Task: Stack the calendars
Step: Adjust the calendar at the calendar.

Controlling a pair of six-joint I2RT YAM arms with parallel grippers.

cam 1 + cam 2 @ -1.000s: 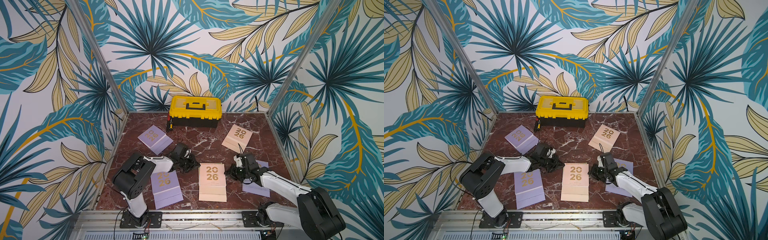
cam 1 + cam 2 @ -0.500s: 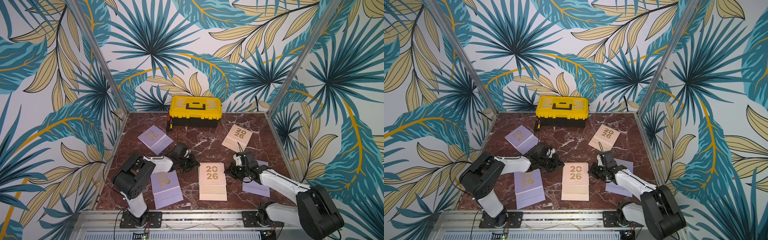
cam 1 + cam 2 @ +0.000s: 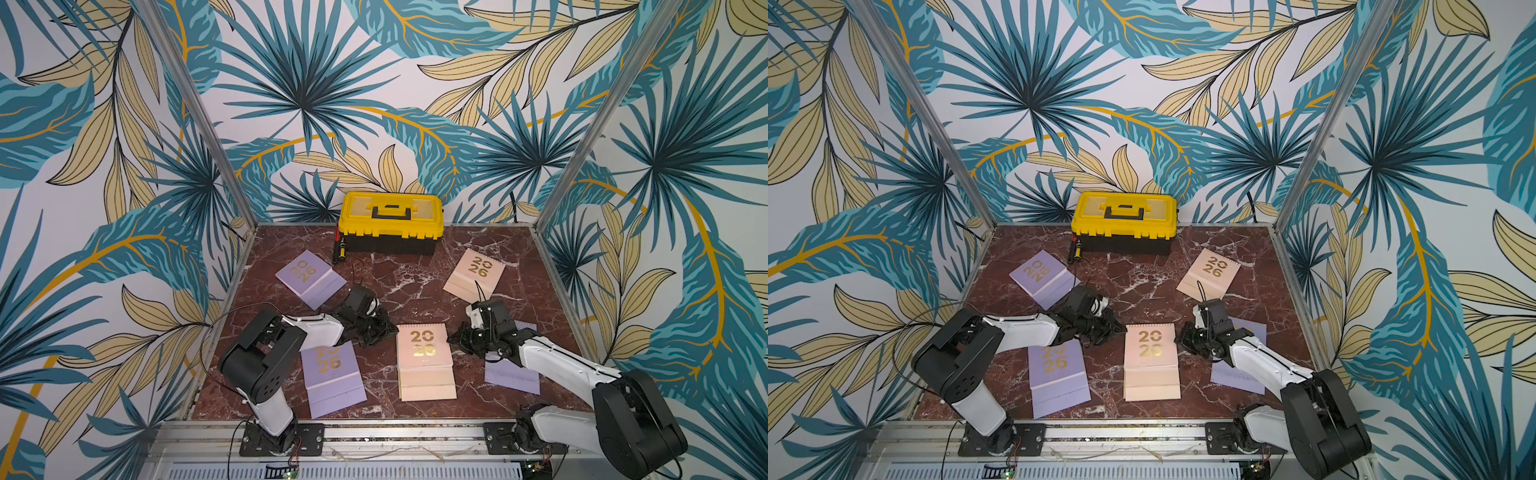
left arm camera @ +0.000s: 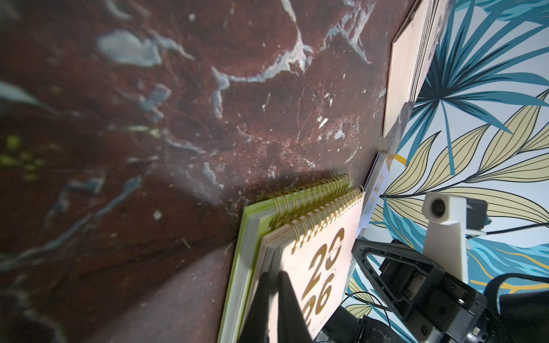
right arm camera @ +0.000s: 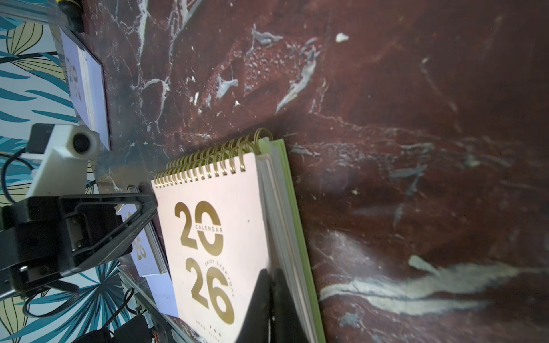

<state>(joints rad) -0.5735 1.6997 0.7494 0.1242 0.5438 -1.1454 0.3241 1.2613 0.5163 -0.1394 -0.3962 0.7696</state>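
Observation:
A peach-pink calendar (image 3: pixel 424 357) (image 3: pixel 1150 357) lies mid-table, stacked on a lime green calendar (image 4: pixel 237 282) (image 5: pixel 297 237) whose edge shows only in the wrist views. My left gripper (image 3: pixel 390 330) (image 4: pixel 274 285) is shut, its tip against the stack's left side near the spiral. On the opposite side my right gripper (image 3: pixel 453 338) (image 5: pixel 269 276) is also shut, its tip touching the peach cover's edge. Loose calendars lie around: lilac (image 3: pixel 309 278) at back left, lilac (image 3: pixel 332 374) at front left, peach (image 3: pixel 473 274) at back right, and lilac (image 3: pixel 513 374) partly under the right arm.
A yellow-and-black toolbox (image 3: pixel 390 222) stands against the back wall, with a small dark pen-like tool (image 3: pixel 340 249) at its left end. Patterned walls close in the marble table (image 3: pixel 415 286) on three sides. The arm bases sit on the front rail.

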